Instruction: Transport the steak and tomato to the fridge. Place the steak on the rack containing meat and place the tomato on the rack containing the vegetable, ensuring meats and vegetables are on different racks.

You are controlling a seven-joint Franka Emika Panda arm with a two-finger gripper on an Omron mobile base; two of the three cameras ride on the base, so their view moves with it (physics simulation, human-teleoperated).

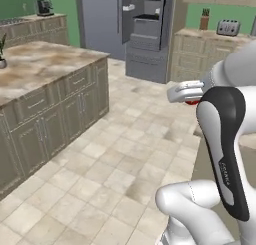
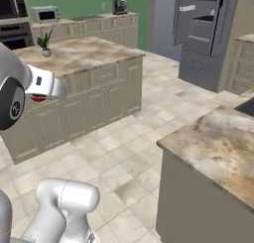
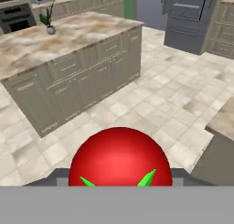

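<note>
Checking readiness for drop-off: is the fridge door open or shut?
Open. The fridge shows bare interior racks in both base views, its door swung aside.

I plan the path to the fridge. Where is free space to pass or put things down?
The tiled floor between the island and the right counter lies bare up to the fridge. The island top is bare beyond the small plant. The gripper holds the tomato.

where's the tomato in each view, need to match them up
Left base view: tomato, a red sliver at centre right behind the arm.
Right base view: red sliver at left, under the white hand.
Hand view: big red ball, bottom centre.
Shared landmark: open fridge.
</note>
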